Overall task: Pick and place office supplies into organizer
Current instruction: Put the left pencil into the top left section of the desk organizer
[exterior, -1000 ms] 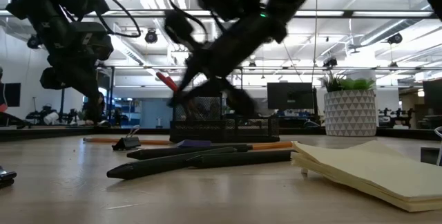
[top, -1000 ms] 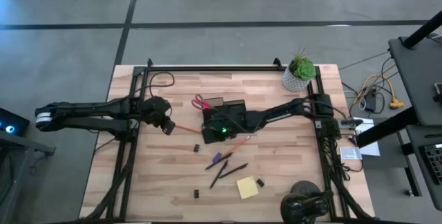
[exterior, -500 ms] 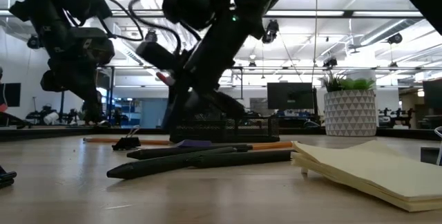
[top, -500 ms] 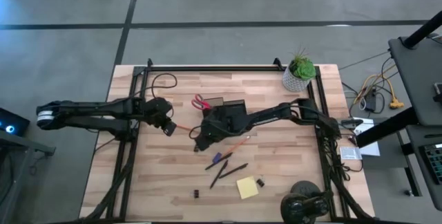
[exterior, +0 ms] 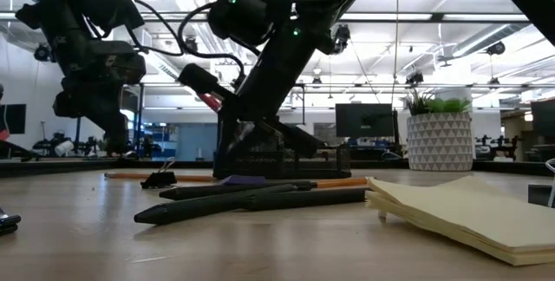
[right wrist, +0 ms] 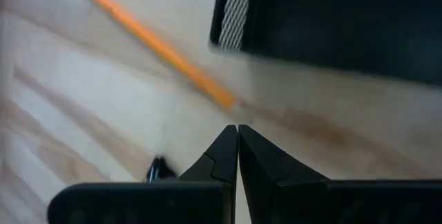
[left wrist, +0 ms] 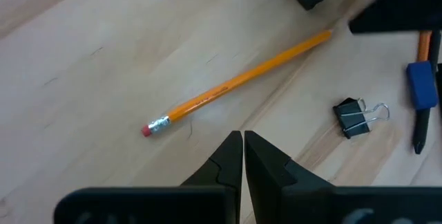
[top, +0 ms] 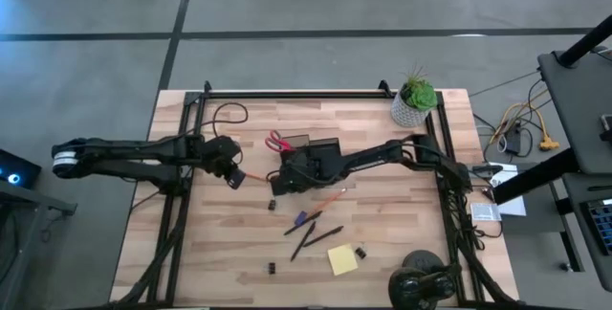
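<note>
The orange pencil lies flat on the table between the two arms, beside the front left corner of the organizer. Its long axis runs from the eraser end, near the left gripper, to the tip, which is just in front of the right gripper. Both grippers have the fingers pressed together and hold nothing. The right gripper seems a little nearer to the tip, so I judge it must open before it takes the pencil across its length.
</note>
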Controlling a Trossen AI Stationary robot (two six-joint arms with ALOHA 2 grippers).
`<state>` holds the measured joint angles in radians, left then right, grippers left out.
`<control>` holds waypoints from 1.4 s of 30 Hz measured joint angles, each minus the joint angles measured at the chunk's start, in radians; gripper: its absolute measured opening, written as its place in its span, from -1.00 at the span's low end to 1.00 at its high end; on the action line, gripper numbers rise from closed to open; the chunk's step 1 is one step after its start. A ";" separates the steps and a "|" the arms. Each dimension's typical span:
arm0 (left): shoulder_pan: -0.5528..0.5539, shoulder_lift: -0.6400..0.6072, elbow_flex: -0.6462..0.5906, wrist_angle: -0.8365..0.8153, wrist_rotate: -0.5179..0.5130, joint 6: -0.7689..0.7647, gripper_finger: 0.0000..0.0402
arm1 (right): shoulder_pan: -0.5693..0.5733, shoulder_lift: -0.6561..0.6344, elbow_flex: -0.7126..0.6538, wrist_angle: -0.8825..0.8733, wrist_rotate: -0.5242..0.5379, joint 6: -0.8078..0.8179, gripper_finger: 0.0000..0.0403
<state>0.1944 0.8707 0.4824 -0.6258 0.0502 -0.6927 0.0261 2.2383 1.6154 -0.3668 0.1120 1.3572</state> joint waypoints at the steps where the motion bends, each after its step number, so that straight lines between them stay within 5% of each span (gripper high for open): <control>1: 0.000 0.000 0.000 0.000 0.000 0.014 -1.00 | -0.005 0.000 0.000 0.000 -0.002 0.003 -0.96; 42: 0.000 -0.003 0.000 0.016 0.008 0.046 -1.00 | 0.015 0.021 0.013 0.006 0.036 -0.023 -0.96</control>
<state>0.1944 0.8673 0.4828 -0.6102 0.0582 -0.6468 0.0410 2.2589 1.6287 -0.3613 0.1484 1.3340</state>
